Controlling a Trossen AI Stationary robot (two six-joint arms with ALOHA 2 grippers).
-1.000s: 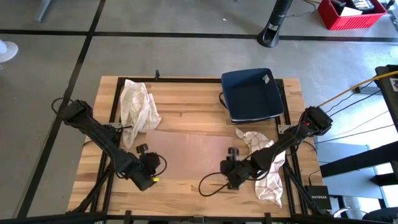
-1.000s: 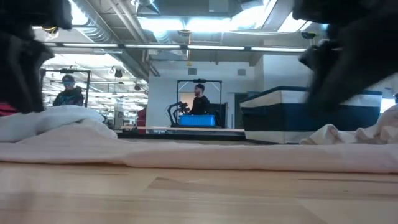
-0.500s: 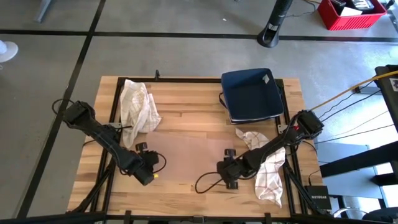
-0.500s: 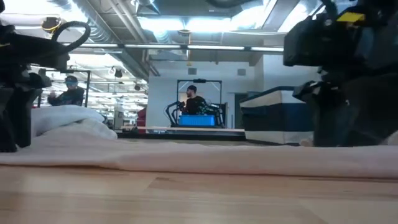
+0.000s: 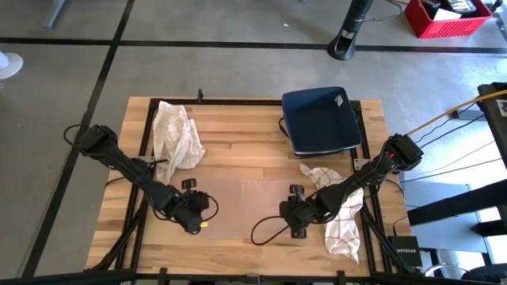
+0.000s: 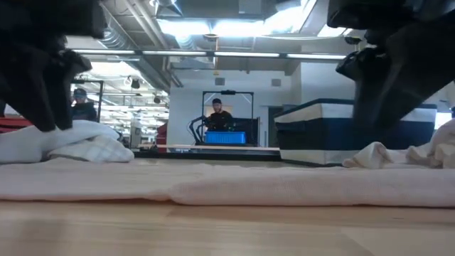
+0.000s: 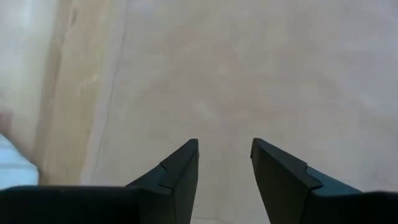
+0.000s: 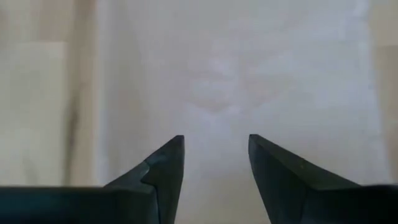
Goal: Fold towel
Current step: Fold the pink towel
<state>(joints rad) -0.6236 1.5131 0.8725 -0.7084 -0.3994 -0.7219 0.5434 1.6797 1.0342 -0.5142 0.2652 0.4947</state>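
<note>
The flat towel (image 5: 238, 207) spread on the light wooden table (image 5: 238, 134) is a pale pinkish beige, plain, nearly matching the planks. Behind it, the stacked tray (image 5: 319, 120) is dark navy blue. Left of that tray lies a crumpled white cloth (image 5: 176, 133) with a faint check; right of the flat towel, another white cloth (image 5: 341, 222) shows a dark grid pattern. Both arms are black; the left one seems to carry a small yellow mark (image 5: 203, 225).
</note>
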